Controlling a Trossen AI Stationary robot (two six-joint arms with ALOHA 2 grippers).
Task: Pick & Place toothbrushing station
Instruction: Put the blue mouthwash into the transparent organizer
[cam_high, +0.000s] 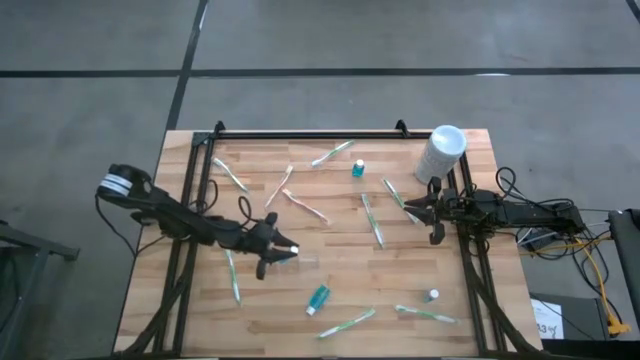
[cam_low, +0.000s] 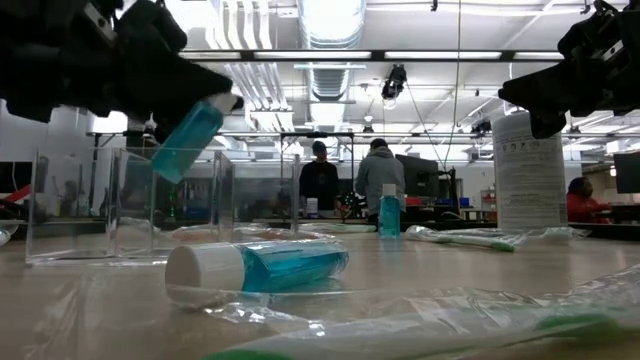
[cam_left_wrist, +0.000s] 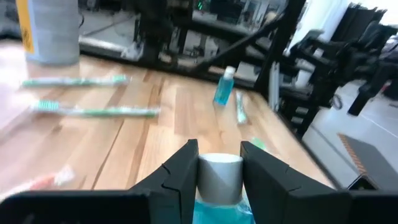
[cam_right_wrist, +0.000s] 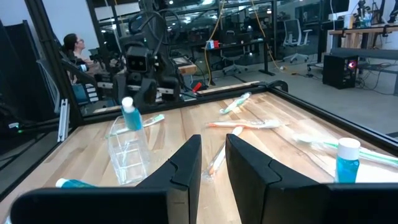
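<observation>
My left gripper (cam_high: 280, 250) is shut on a small blue bottle with a white cap (cam_left_wrist: 219, 177), left of the table's middle. In the right wrist view the bottle (cam_right_wrist: 129, 115) hangs close over a clear box (cam_right_wrist: 127, 155) that stands on the table. The low view shows the bottle (cam_low: 190, 140) tilted in front of that box (cam_low: 130, 210). My right gripper (cam_right_wrist: 214, 149) waits at the table's right edge (cam_high: 432, 212). It is slightly open, with nothing between its fingers. My left gripper pinches the bottle between its two fingers, on its sides at the white cap (cam_left_wrist: 208, 180). The fingers come level from the table's left and cross the bottle at its cap. The cap end pokes out past the fingertips. The bottle is lifted clear and tilted, its blue body (cam_low: 175, 155) lower.
Several wrapped toothbrushes (cam_high: 372, 220) lie scattered over the wooden table. Another blue bottle (cam_high: 357, 168) stands at the far middle and one (cam_high: 318, 298) lies near the front. A tall white container (cam_high: 443, 152) stands at the far right. People (cam_low: 378, 180) stand beyond the table.
</observation>
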